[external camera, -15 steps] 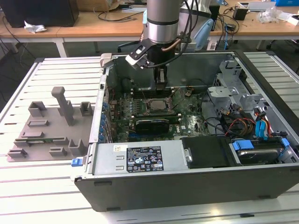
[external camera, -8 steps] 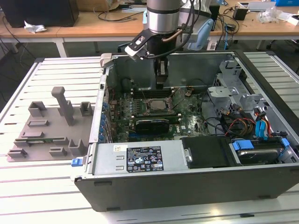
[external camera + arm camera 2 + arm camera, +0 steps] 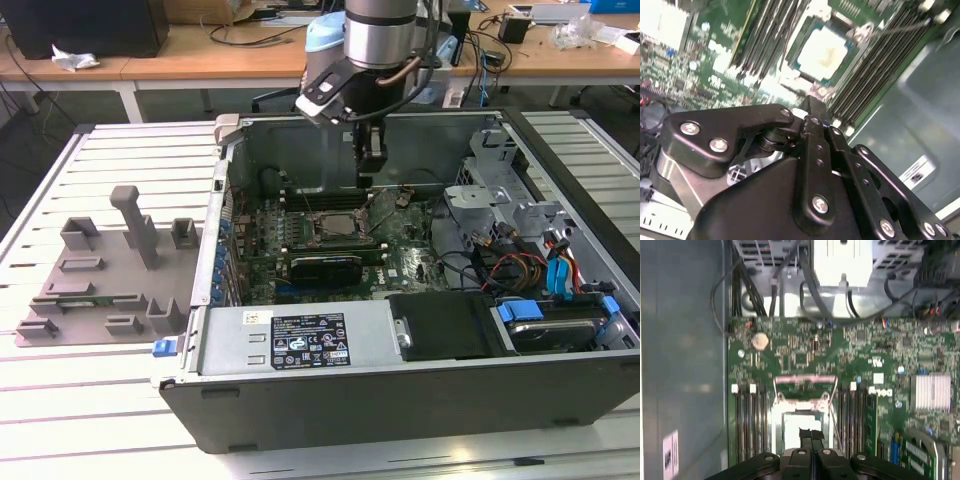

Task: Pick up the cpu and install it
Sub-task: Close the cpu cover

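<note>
The cpu (image 3: pixel 341 222) is a silver-grey square lying flat in the socket on the green motherboard (image 3: pixel 400 262), inside the open computer case (image 3: pixel 400 400). In both wrist views it shows as a bright square (image 3: pixel 822 51) (image 3: pixel 799 421) between the memory slots. My gripper (image 3: pixel 369 178) hangs over the board, a little above the cpu and toward the case's back wall. Its black fingers (image 3: pixel 812 101) (image 3: pixel 811 434) are pressed together with nothing between them. The socket's metal frame (image 3: pixel 805 380) stands beside the chip.
A grey tray with plastic blocks (image 3: pixel 100 270) lies on the slatted table at the exterior view's left. Inside the case are a power supply (image 3: pixel 300 340), a drive cage (image 3: pixel 500 190), loose cables (image 3: pixel 520 270) and a finned heat sink (image 3: pixel 930 392). The case walls surround the board.
</note>
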Robot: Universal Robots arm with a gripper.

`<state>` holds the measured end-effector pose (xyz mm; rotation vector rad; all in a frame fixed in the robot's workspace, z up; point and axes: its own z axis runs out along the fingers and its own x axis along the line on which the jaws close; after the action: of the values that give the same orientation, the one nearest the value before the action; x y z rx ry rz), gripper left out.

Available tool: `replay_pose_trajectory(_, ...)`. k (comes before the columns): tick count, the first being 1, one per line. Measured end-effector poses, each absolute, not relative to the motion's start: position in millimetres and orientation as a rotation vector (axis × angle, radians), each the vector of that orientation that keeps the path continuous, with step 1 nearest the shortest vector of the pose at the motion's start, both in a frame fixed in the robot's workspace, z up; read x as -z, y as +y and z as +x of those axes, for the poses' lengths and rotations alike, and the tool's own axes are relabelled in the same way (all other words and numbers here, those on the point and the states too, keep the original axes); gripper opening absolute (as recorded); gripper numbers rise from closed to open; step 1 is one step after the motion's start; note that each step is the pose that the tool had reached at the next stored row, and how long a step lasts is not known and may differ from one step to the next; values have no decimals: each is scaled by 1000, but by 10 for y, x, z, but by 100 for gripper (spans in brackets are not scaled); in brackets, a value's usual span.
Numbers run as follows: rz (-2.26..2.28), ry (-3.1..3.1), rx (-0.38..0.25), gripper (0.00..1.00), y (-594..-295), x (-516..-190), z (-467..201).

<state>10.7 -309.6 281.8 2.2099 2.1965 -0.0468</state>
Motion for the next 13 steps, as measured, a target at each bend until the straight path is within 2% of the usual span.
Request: replay_pose_trajectory(13, 2210, 2196, 47, 11, -3096, -2818, 648)
